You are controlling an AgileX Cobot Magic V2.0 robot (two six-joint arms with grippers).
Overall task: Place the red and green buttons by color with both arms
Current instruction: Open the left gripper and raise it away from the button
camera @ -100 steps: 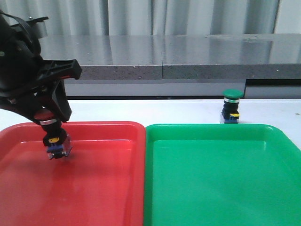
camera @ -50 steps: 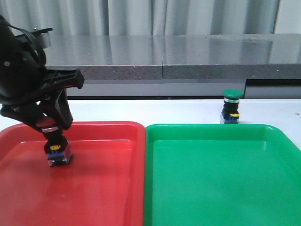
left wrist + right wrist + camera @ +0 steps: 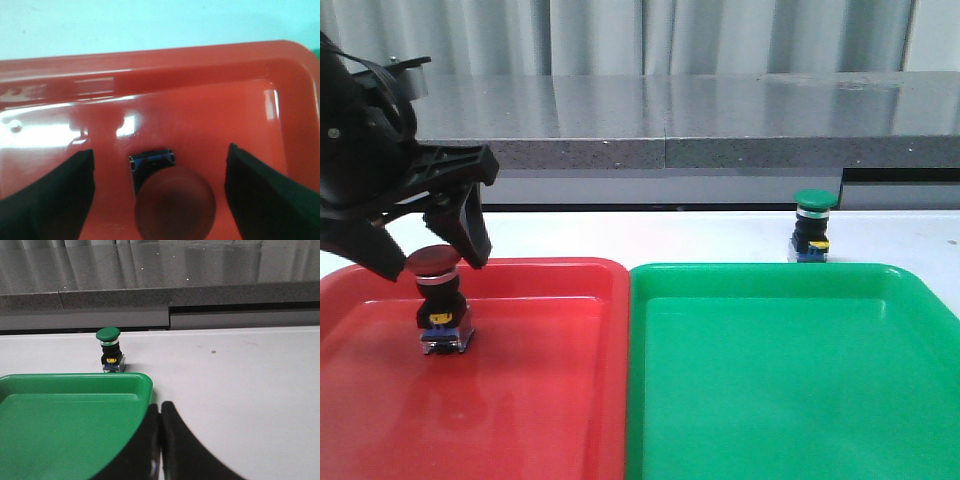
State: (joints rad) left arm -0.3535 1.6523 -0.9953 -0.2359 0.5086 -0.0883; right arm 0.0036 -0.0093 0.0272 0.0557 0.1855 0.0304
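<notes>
The left gripper (image 3: 425,262) stands released over the red button (image 3: 442,300) upright in the red tray (image 3: 550,380), while the right gripper (image 3: 160,440), seemingly clenched empty, must next fetch the green button (image 3: 812,226) from the bench (image 3: 720,235).

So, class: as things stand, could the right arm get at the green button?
Probably yes. The green button stands upright on bare table beyond the green tray, nothing beside it. The right pincer is shut, so it must open first.

Red button (image 3: 172,202): stands on the floor of the red tray (image 3: 200,75), cap toward the camera, bluish base behind it.
Left gripper (image 3: 159,200): jaws spread wide, one each side of the button, not touching.
Desk (image 3: 150,22): pale, beyond the tray rim.
</notes>
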